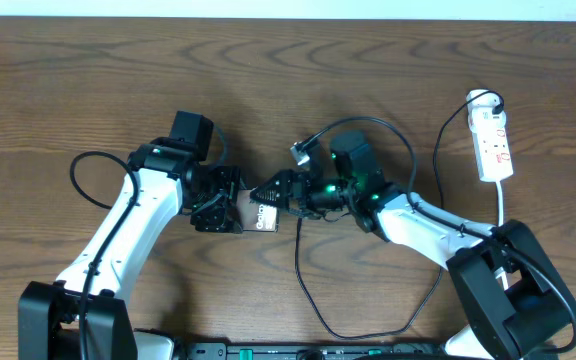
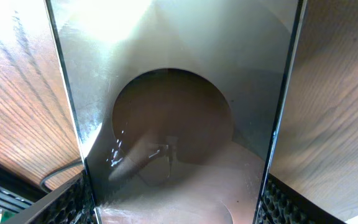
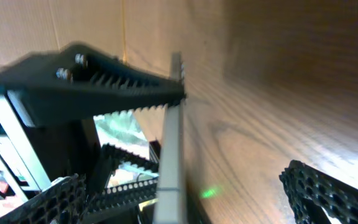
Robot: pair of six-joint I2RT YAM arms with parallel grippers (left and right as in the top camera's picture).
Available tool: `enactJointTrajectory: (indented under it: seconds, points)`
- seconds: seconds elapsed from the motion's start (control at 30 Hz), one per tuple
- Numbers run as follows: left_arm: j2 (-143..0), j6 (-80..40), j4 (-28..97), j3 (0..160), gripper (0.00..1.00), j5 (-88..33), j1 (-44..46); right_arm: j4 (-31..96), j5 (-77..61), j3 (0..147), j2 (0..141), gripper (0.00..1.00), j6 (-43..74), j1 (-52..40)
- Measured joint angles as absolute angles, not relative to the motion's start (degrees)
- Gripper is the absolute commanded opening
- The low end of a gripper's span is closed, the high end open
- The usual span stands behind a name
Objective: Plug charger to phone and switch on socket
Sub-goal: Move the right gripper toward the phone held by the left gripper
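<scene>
In the clenched grip of the left pincer [image 1: 230, 208] sits the glossy brownish-grey phone slab [image 1: 262, 218], the right pincer [image 1: 273, 190] gaping empty at its free end, so best hold it steady while that one takes hold of that end.

Task item layout
Brownish-grey phone [image 1: 264, 219] at worktop [image 1: 268, 60] centre; black charger cable [image 1: 299, 255] loops just beside it; white socket [image 1: 492, 140] lies far right.
</scene>
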State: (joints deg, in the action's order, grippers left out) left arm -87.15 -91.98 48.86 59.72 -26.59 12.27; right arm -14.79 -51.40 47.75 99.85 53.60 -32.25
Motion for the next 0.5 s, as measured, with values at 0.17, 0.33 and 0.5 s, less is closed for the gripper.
enactJointTrajectory:
  seconds: [0.17,0.33,0.5]
  points:
    - [-87.2,-94.1,48.2,59.7,0.07,-26.6,13.3,-15.5,-50.3,47.7,99.9,0.99,53.6,-34.7]
    - [-87.2,-95.0,48.1,59.7,0.07,-26.6,14.2,-15.6,-48.7,47.7,99.9,0.86,53.7,-36.4]
    - [-87.2,-96.1,48.1,59.7,0.07,-26.6,15.6,-15.7,-47.4,47.8,99.9,0.72,53.6,-37.3]
